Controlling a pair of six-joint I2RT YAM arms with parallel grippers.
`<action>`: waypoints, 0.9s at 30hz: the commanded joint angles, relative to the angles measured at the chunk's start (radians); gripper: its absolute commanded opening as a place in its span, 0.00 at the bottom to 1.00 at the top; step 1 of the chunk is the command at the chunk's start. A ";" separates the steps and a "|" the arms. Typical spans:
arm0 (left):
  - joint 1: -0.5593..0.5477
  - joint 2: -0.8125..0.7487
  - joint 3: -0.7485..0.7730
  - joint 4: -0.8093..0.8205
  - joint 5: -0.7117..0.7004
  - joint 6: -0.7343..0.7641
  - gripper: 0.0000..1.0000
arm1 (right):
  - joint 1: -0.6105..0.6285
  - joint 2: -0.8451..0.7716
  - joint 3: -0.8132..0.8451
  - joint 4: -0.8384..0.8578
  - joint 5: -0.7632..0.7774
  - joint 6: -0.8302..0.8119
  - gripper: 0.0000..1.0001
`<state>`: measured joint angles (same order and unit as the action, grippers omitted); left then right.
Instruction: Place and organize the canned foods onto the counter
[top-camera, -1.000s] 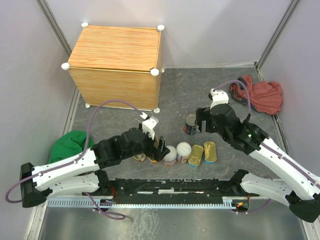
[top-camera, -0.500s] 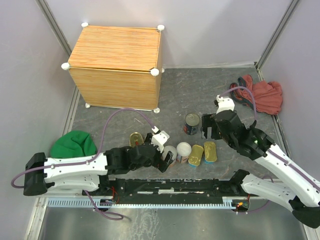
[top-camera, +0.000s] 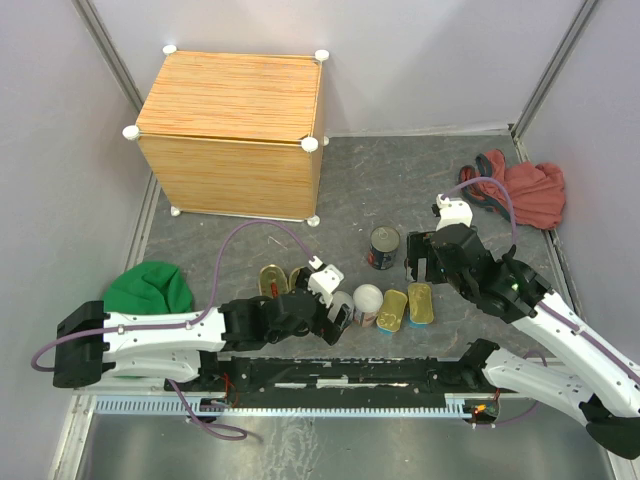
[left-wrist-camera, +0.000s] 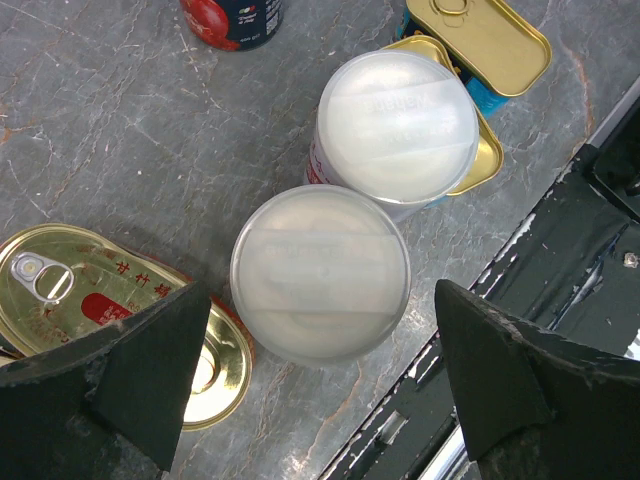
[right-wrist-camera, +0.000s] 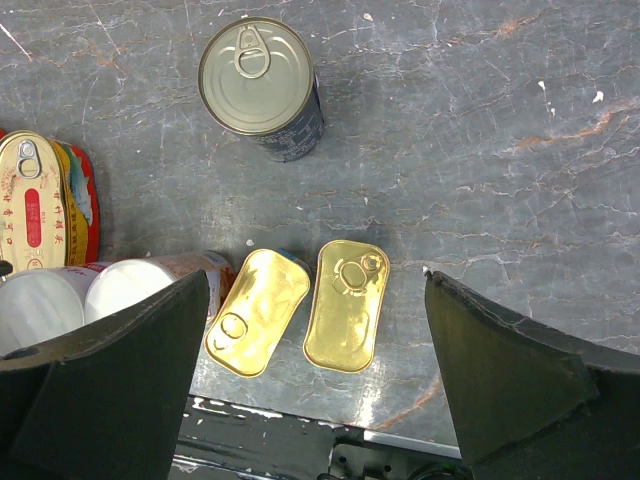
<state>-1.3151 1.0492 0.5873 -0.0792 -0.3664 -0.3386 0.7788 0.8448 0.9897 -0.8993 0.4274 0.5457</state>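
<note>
Grey stone-patterned surface (top-camera: 400, 180) carries every can. The left hand (left-wrist-camera: 322, 290) has its fingers spread wide, one on each side of a white-lidded can (left-wrist-camera: 320, 240) right beneath it, with a gap on both sides, and it holds nothing. A second white-lidded can (left-wrist-camera: 397, 130) stands just beyond, and an oval gold tin (left-wrist-camera: 120, 310) lies beside one finger. The right hand (right-wrist-camera: 315, 290) is also wide apart and empty, above two rectangular gold tins (right-wrist-camera: 347, 305), with a dark round can (right-wrist-camera: 260, 85) ahead of it. Only the overhead view shows the wooden box (top-camera: 230, 130), far beyond both hands.
</note>
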 joint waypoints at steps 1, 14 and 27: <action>-0.006 0.027 -0.007 0.105 -0.037 0.062 1.00 | 0.005 -0.018 -0.002 0.008 0.007 0.017 0.96; -0.006 0.080 -0.047 0.202 -0.055 0.061 1.00 | 0.006 -0.014 0.018 -0.006 -0.006 0.022 0.96; -0.006 0.097 -0.090 0.285 -0.107 0.053 0.92 | 0.005 -0.014 0.017 -0.012 -0.011 0.034 0.94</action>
<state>-1.3155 1.1526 0.5171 0.1150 -0.4221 -0.3054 0.7788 0.8383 0.9897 -0.9085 0.4217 0.5644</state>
